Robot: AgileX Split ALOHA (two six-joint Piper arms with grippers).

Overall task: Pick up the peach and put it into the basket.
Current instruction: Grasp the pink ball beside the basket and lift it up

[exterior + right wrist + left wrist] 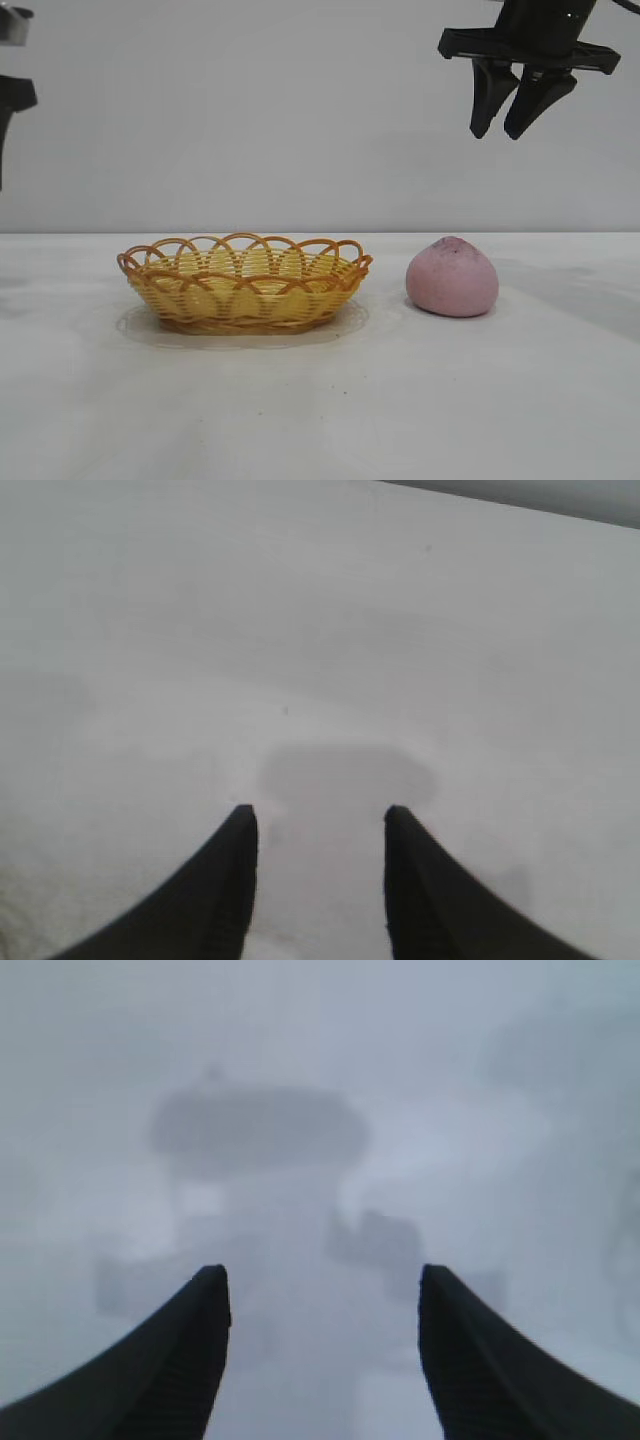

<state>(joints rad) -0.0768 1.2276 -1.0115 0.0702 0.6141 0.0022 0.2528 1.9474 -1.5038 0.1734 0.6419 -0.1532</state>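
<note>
At far left we see the left gripper [322,1290] parked high, fingers apart. The basket [245,283] sits on the table [320,420], the peach [452,277] just right of it. Above hangs the right gripper [503,132], fingers slightly apart, empty.

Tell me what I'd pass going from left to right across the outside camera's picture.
Left arm's pincer, parked at the upper left edge → wicker basket on the table → pink peach beside it, apart from it → right arm's pincer, open, hanging high above and a little right of the peach.
</note>
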